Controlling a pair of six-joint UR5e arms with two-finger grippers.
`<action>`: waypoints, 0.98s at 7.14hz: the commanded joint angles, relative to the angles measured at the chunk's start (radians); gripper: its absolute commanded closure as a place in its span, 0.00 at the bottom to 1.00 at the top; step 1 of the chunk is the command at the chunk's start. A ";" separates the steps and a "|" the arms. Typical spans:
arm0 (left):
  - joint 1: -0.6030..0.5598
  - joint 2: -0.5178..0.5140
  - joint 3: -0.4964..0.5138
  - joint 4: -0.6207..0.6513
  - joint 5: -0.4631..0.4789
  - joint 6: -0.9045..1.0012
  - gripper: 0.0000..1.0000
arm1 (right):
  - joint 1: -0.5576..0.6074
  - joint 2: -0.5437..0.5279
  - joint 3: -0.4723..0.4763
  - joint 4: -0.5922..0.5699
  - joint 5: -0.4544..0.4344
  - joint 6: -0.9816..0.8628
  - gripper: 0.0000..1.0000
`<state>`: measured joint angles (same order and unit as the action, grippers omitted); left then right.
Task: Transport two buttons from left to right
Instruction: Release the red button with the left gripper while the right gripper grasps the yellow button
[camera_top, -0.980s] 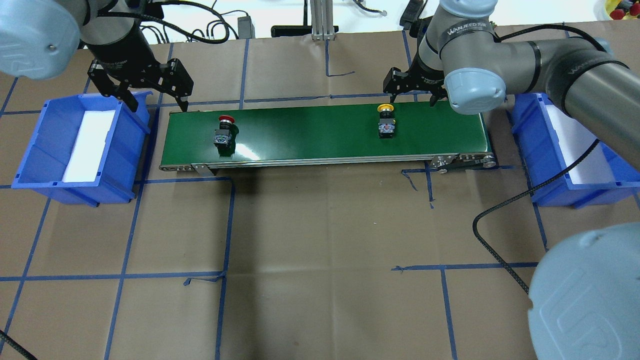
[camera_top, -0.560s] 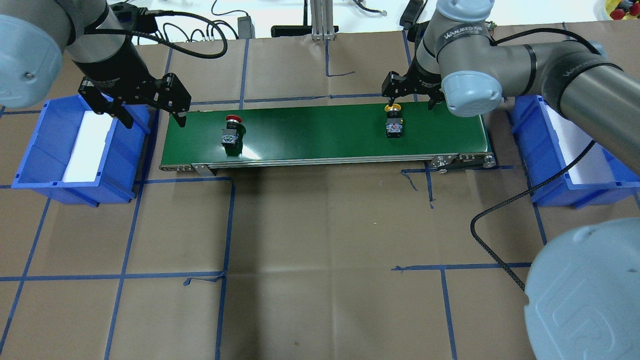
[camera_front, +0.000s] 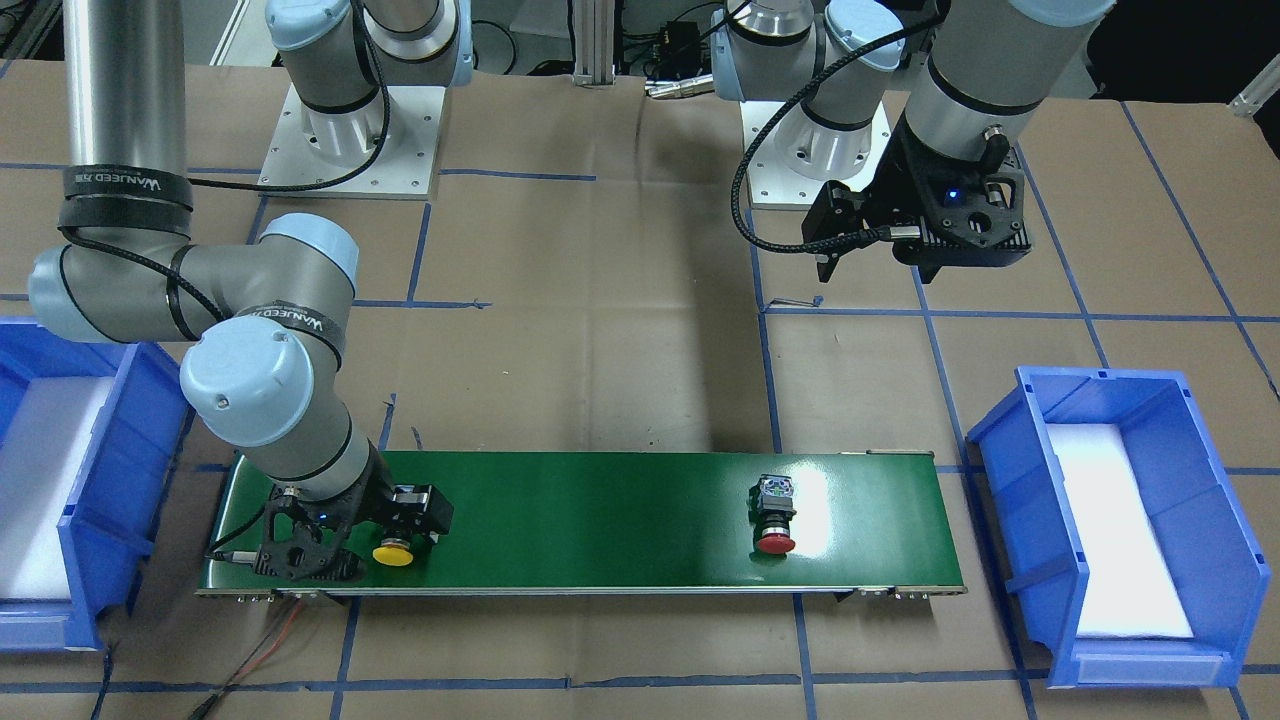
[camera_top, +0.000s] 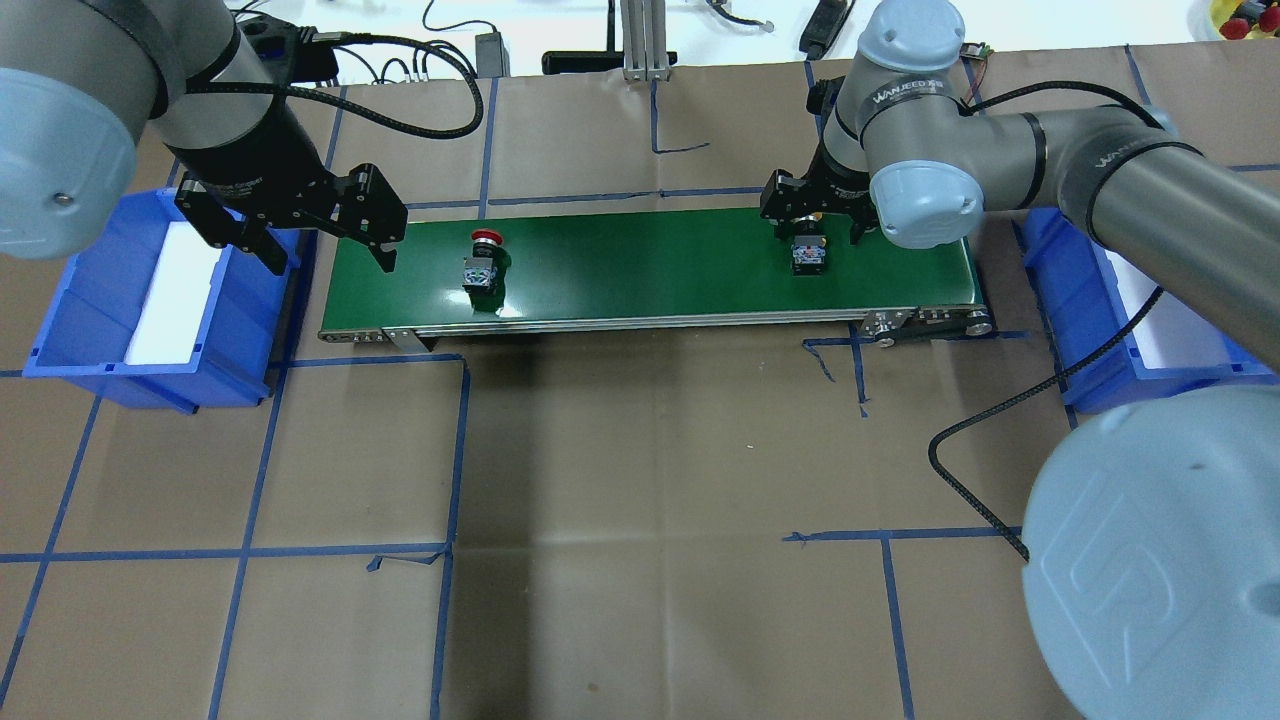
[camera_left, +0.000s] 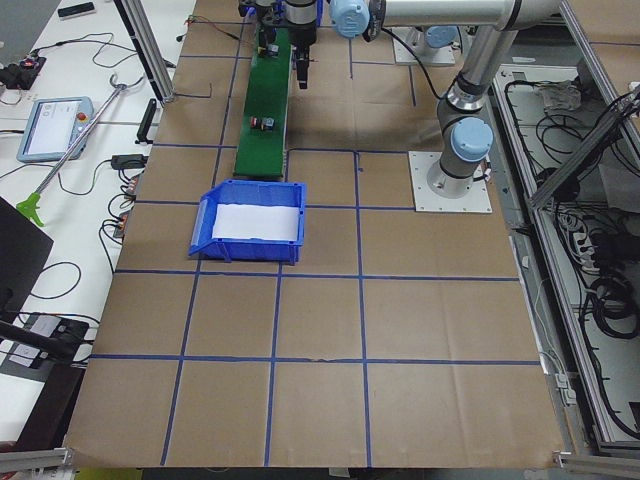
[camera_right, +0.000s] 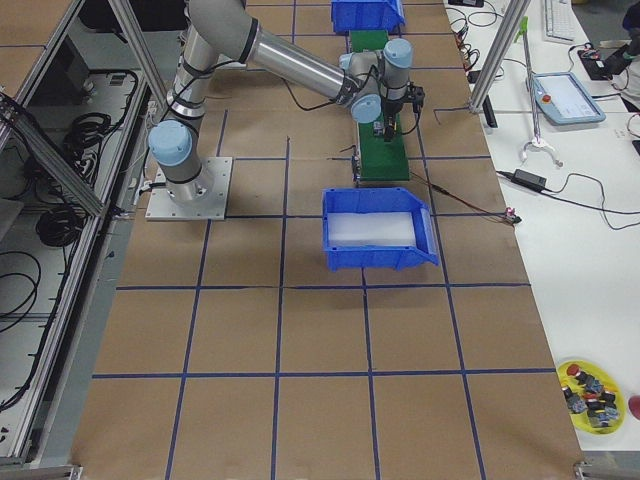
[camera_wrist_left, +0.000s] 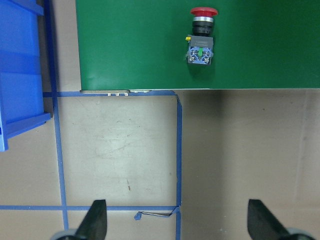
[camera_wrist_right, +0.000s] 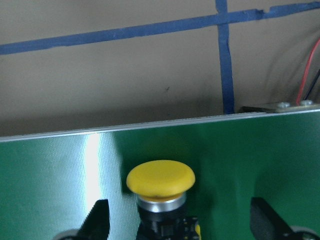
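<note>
The red-capped button (camera_top: 482, 262) lies on the green conveyor belt (camera_top: 650, 265) near its left end; it also shows in the left wrist view (camera_wrist_left: 201, 37) and the front view (camera_front: 775, 515). My left gripper (camera_top: 330, 255) is open and empty over the brown paper in front of the belt, to the left of the red button; its fingertips (camera_wrist_left: 95, 222) stand wide apart. The yellow-capped button (camera_wrist_right: 160, 180) lies near the belt's right end (camera_top: 806, 252). My right gripper (camera_top: 815, 225) is open and low over it, one finger on each side, fingertips (camera_wrist_right: 97, 220) apart from the button.
A blue bin (camera_top: 60, 330) with white foam stands left of the belt, and another blue bin (camera_top: 1060, 290) stands right of it. A black cable (camera_top: 960, 470) loops over the brown paper. A yellow dish of parts (camera_right: 593, 390) sits far off.
Both buttons have travelled to the right along the belt. My right gripper has come down around the yellow button. My left gripper has moved back toward me.
</note>
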<state>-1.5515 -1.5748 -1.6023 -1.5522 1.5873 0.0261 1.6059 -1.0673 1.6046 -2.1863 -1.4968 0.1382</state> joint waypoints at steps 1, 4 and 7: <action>-0.001 0.002 -0.002 0.007 -0.001 0.000 0.00 | -0.001 0.000 0.005 0.003 -0.014 -0.037 0.82; -0.001 0.006 0.001 0.009 -0.001 0.003 0.00 | -0.036 -0.072 -0.008 0.060 -0.078 -0.097 0.93; -0.001 0.007 0.001 0.009 0.000 0.003 0.00 | -0.205 -0.244 -0.069 0.238 -0.077 -0.286 0.92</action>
<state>-1.5524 -1.5683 -1.6013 -1.5432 1.5875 0.0291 1.4846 -1.2459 1.5677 -2.0214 -1.5698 -0.0375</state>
